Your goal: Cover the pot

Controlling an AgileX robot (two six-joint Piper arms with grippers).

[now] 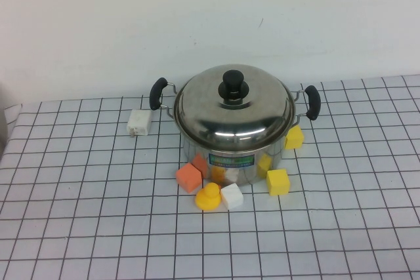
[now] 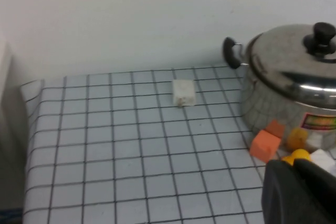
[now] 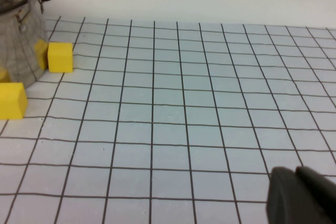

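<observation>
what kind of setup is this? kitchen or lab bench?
Likely a lab test bench: gridded tablecloth against a bare white wall, the pot already lidded, foam blocks around it. Left gripper and right gripper hang back.

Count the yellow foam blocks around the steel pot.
2: a yellow cube front-right of the stainless-steel pot, another beside its right wall; the rounded yellow thing in front isn't a block. Others may hide behind the pot. Neither gripper appears in the high view.
</observation>
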